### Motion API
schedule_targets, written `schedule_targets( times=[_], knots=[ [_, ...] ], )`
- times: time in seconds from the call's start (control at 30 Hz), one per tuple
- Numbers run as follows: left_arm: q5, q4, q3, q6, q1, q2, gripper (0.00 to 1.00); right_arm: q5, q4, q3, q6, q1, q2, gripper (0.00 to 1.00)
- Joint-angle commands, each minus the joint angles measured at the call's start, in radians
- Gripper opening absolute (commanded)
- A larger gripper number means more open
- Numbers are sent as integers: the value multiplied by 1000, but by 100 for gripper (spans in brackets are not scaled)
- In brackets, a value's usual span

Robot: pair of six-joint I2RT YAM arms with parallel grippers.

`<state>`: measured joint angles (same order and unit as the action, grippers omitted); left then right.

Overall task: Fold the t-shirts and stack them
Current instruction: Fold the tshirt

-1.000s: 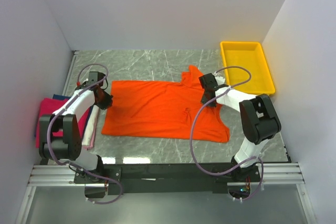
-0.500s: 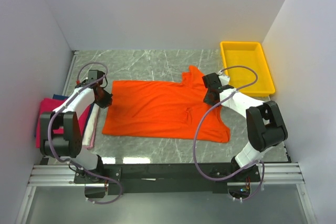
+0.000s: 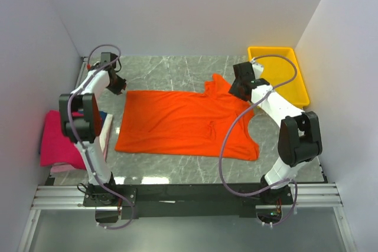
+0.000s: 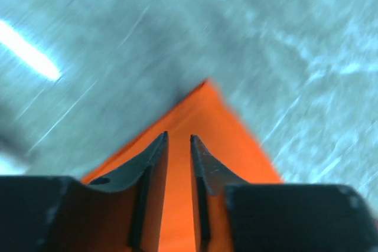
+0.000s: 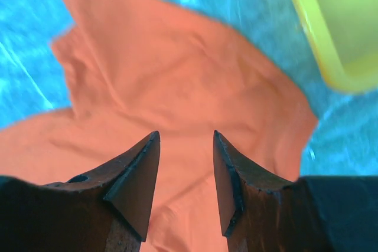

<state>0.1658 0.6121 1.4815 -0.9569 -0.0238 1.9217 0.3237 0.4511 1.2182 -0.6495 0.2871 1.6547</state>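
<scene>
The bright orange t-shirt (image 3: 183, 122) lies spread flat on the marble table, with one sleeve pointing to the far side. My left gripper (image 3: 117, 84) hovers just beyond its far left corner, and the wrist view shows the orange corner (image 4: 207, 116) under the slightly parted, empty left gripper (image 4: 178, 138). My right gripper (image 3: 241, 88) hangs over the far right sleeve. In its wrist view, the right gripper (image 5: 186, 135) is open above rumpled orange cloth (image 5: 177, 75). At the left edge lies a stack with a magenta-pink shirt (image 3: 59, 143) and a pale one (image 3: 106, 136).
A yellow plastic tray (image 3: 277, 75) stands at the back right, and its rim (image 5: 313, 33) shows close to the right gripper. White walls close in the table on three sides. The arm bases and a black rail (image 3: 189, 193) line the near edge.
Both grippers have opened and let go of the orange shirt. The left arm swung toward the far left corner of the table. The right gripper drew back toward the tray.
</scene>
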Motion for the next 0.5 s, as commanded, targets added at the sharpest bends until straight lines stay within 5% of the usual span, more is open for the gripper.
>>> schedule_targets(
  times=[0.0,0.1,0.47],
  knots=[
    [-8,63,170,27,-1,126,29,-11,21,76,22,-26,50,48],
    [-61,86,265,18,13,251,36,-35,20,131,28,-42,109,48],
    [-95,55,286,1,19,280,40,-52,-8,126,42,-62,137,48]
  ],
)
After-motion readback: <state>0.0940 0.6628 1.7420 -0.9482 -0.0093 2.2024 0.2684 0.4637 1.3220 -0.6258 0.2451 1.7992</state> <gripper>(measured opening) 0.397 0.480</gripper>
